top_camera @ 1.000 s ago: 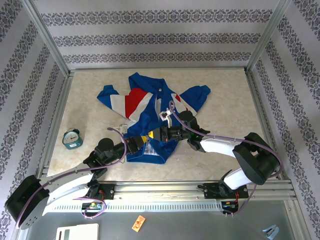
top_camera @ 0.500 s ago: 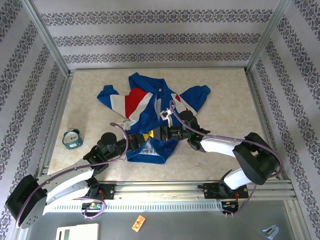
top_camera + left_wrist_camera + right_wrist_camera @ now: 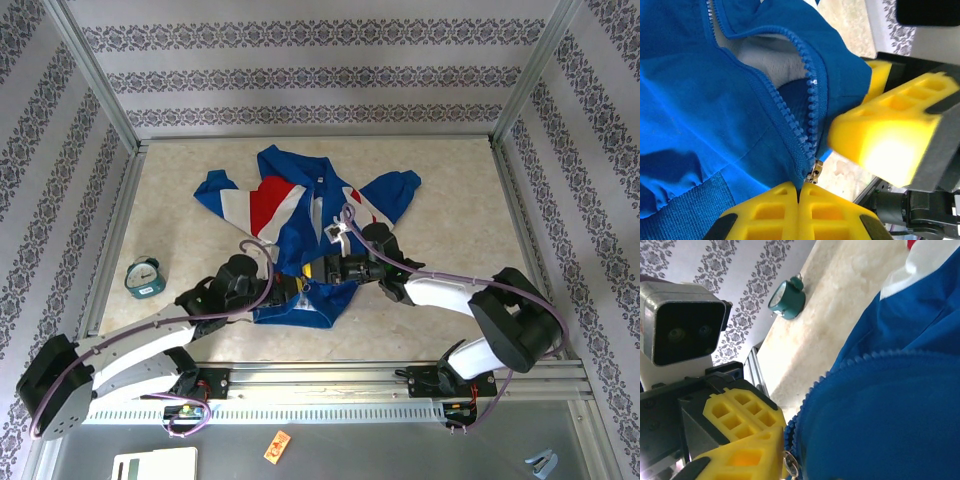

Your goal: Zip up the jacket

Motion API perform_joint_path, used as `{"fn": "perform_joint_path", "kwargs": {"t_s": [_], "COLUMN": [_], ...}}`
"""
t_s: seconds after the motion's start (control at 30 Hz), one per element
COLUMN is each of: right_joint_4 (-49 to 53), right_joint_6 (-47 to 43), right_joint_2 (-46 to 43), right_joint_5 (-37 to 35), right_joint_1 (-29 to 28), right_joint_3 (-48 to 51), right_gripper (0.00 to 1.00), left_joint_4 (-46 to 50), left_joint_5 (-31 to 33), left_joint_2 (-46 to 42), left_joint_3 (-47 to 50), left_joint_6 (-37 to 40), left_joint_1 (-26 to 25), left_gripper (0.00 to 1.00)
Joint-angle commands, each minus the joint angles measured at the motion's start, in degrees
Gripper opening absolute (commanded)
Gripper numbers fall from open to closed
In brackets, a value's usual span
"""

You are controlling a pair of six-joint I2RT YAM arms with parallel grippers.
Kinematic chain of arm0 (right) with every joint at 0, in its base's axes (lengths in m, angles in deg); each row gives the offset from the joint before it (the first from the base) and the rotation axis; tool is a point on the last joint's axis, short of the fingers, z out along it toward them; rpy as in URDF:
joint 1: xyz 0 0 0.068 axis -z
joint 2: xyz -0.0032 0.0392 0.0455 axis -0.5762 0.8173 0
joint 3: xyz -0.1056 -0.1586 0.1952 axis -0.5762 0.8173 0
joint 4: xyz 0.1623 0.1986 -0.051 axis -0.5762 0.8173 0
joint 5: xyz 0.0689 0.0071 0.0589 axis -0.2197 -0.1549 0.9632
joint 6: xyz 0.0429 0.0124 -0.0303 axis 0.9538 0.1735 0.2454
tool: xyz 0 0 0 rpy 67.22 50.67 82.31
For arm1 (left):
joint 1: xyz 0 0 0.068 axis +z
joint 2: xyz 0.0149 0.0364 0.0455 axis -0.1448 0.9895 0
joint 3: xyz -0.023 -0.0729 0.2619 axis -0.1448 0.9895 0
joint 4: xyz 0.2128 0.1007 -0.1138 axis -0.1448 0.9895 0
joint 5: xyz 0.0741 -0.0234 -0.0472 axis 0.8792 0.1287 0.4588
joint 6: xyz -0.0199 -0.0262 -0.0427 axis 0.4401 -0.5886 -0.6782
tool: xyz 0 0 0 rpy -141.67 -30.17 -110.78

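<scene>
Soft cloth against hard plastic

The jacket (image 3: 700, 115) is matt blue knit cloth with a ribbed hem, moulded plastic zipper teeth (image 3: 812, 95) and a shiny metal zipper pull (image 3: 814, 172). The left gripper (image 3: 799, 192) has matt yellow plastic pads (image 3: 830, 215) with a grid pattern.

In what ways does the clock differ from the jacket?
The jacket is large, blue with red and white; the clock is small and teal. The left tool pinches the jacket; nothing touches the clock. Both rest on the table.
</scene>
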Motion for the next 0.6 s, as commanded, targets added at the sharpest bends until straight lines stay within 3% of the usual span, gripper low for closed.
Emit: {"fn": "perform_joint_path", "kwargs": {"t_s": [0.0,0.13,0.23,0.3,0.4,0.57], "right_joint_4": [2.9,15.2,22.1,24.6,27.6,24.5], "right_joint_6": [-5.4,-12.5,-16.3,-17.9,-21.0,-21.9], "right_joint_2": [-6.1,-13.5,-19.0,-22.2,-25.7,-24.5], "right_joint_5": [-0.6,-2.6,-4.3,-5.4,-10.0,-12.7], "right_joint_1": [2.2,3.8,3.7,2.8,-1.4,-7.3], "right_joint_3": [1.7,2.3,2.7,3.6,4.8,5.5], "right_gripper": [0.39,0.51,0.50,0.40,0.17,0.14], "left_joint_4": [13.5,13.5,14.3,15.8,18.9,26.2], "left_joint_5": [-0.7,-2.4,-3.0,-3.0,-3.0,-3.5], "left_joint_2": [1.1,2.9,4.1,4.6,5.7,7.5], "left_joint_3": [-5.2,-7.1,-8.5,-10.1,-12.9,-17.6], "left_joint_6": [3.7,3.5,3.4,3.6,4.2,5.4], "left_joint_1": [-0.4,-0.2,-0.3,-0.3,-0.3,-0.3], "left_gripper": [0.00,0.00,0.00,0.00,0.00,0.00]}}
